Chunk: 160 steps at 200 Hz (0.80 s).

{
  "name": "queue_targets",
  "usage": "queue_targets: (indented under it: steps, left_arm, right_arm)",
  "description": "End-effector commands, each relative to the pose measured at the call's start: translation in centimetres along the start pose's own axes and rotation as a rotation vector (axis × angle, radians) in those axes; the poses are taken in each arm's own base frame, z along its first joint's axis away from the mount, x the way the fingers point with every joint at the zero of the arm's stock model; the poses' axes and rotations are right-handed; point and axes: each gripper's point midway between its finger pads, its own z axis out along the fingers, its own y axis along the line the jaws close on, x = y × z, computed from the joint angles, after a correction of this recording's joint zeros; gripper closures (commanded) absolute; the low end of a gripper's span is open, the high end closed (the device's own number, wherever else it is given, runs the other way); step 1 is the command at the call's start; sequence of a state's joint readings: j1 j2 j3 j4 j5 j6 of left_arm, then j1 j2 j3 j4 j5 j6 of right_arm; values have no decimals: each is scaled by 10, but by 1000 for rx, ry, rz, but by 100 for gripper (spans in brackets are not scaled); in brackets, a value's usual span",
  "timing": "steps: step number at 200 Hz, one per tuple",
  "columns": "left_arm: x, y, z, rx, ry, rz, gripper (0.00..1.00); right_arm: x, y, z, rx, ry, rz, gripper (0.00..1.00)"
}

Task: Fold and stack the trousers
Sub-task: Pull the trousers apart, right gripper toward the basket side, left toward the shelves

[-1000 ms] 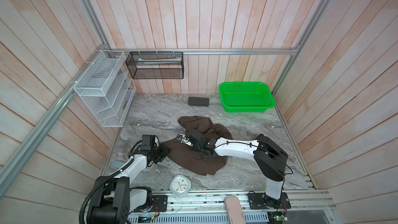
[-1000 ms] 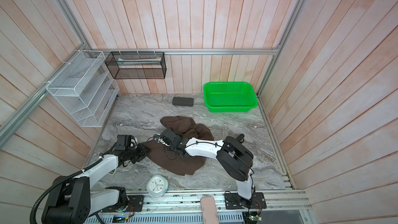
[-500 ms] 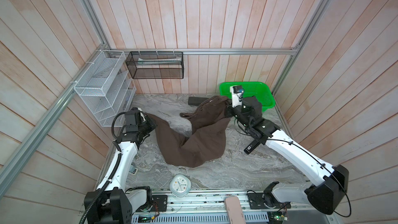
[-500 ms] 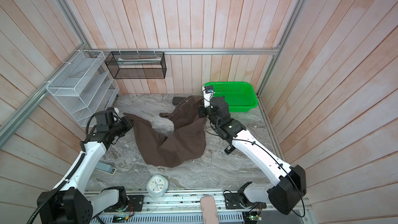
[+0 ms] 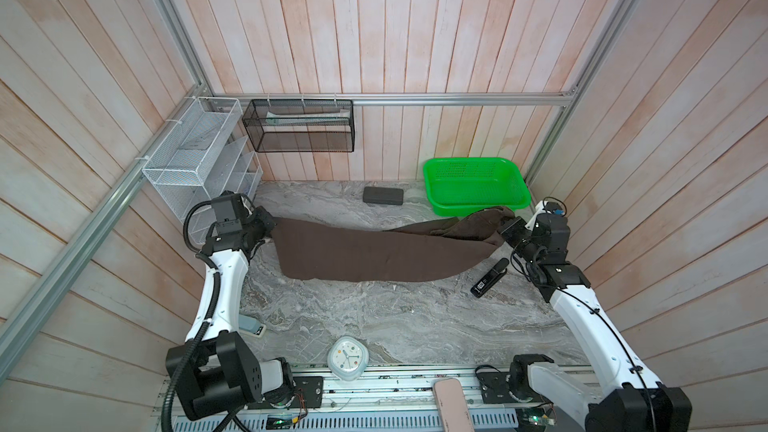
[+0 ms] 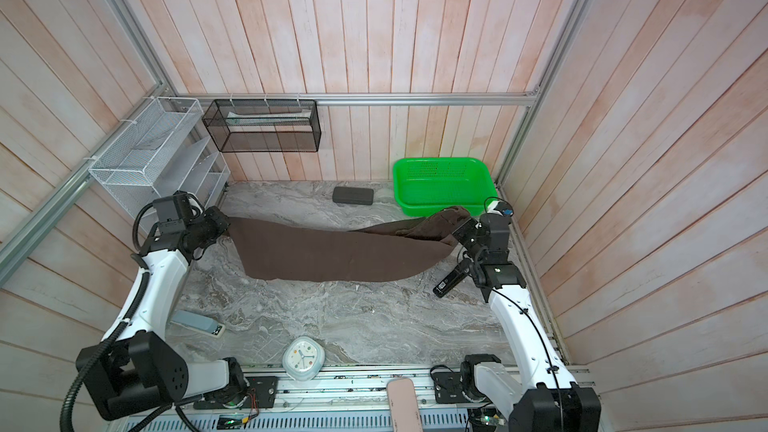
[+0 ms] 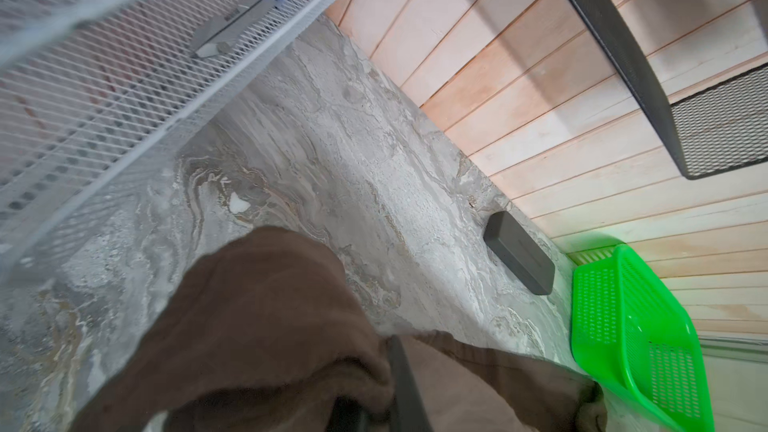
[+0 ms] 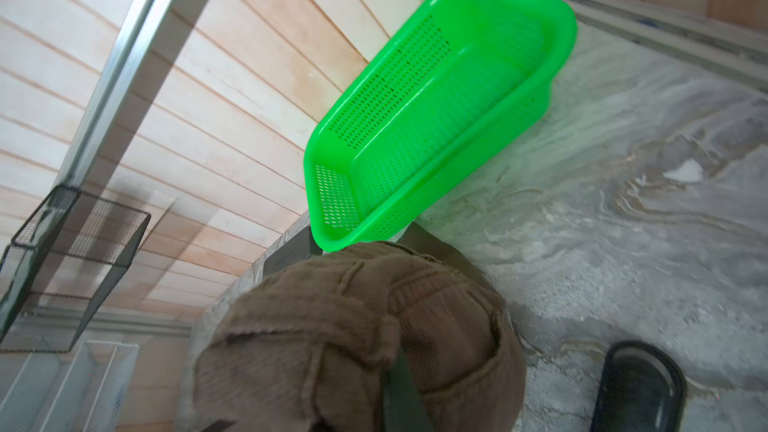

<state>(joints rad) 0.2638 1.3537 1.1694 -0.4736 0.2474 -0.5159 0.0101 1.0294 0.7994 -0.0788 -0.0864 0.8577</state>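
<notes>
- Clock face laid over both top views, 12 o'clock at the back wall, 6 o'clock at the robot's base rail.
- From 9 o'clock across to 3 o'clock: trousers point(image 5: 374, 251), strung out as one long brown band above the marble tabletop point(image 5: 395, 317). Raised at both ends, sagging in the middle; cannot tell whether the lower edge touches the marble.
- At 9 o'clock: left gripper point(image 5: 269, 229), clenched on the flatter, smoother end of the cloth. In the left wrist view, brown fabric heaped over one dark finger point(image 7: 401, 384).
- At 3 o'clock: right gripper point(image 5: 505, 231), clamped on the thick, bunched end. In the right wrist view, a seamed wad of cloth wrapped round a finger point(image 8: 399, 388).
- At 1 o'clock: green basket point(image 5: 434, 184) by the back wall. Near corner overlapped in view by the bunched end; touching or apart, cannot tell.
- At 12 o'clock: dark grey case point(image 5: 383, 195), flat on the marble, apart from the trousers.
- At 4 o'clock: black handset point(image 5: 489, 277), lying just beside the right end of the cloth and near the right arm.
- At 6 o'clock: white clock point(image 5: 348, 358) at the front edge.
- At 8 o'clock: grey device point(image 5: 251, 328), flat beside the left arm.
- At 10 o'clock: white mesh rack point(image 5: 195, 155) on the side wall.
- At 11 o'clock: black mesh basket point(image 5: 299, 126) hung on the back wall.
</notes>
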Motion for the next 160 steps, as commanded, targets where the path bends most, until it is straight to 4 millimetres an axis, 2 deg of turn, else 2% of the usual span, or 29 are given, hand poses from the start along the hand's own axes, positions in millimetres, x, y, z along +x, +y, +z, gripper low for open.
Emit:
queue_targets:
  steps: [1, 32, 46, 61, 72, 90, 119, 147, 160]
  left_arm:
    - [-42, -37, -10, 123, -80, 38, 100]
    - [-85, -73, -19, 212, -136, 49, 100]
    - [-100, -85, -25, 243, -162, 59, 100]
    - [-111, -89, -32, 252, -193, 66, 100]
    - [-113, -85, -34, 247, -201, 65, 100]
    - [-105, -68, -32, 225, -194, 53, 100]
    - [-76, -31, -21, 172, -155, 18, 100]
    - [-45, -13, -12, 146, -95, 8, 100]
    - [-31, -7, -12, 141, -70, 7, 100]
  right_arm:
    - [-26, 30, -9, -134, -16, 168, 100]
    - [-63, 61, -9, -232, -33, 244, 100]
    - [-77, 69, -14, -261, -58, 266, 99]
    - [-88, 68, -20, -267, -91, 276, 99]
    - [-92, 58, -24, -248, -107, 285, 99]
    - [-91, 35, -30, -206, -124, 290, 99]
    - [-74, -12, -31, -87, -111, 296, 96]
    - [-49, -49, -27, -3, -56, 323, 81]
    - [-37, -63, -27, 38, -31, 330, 68]
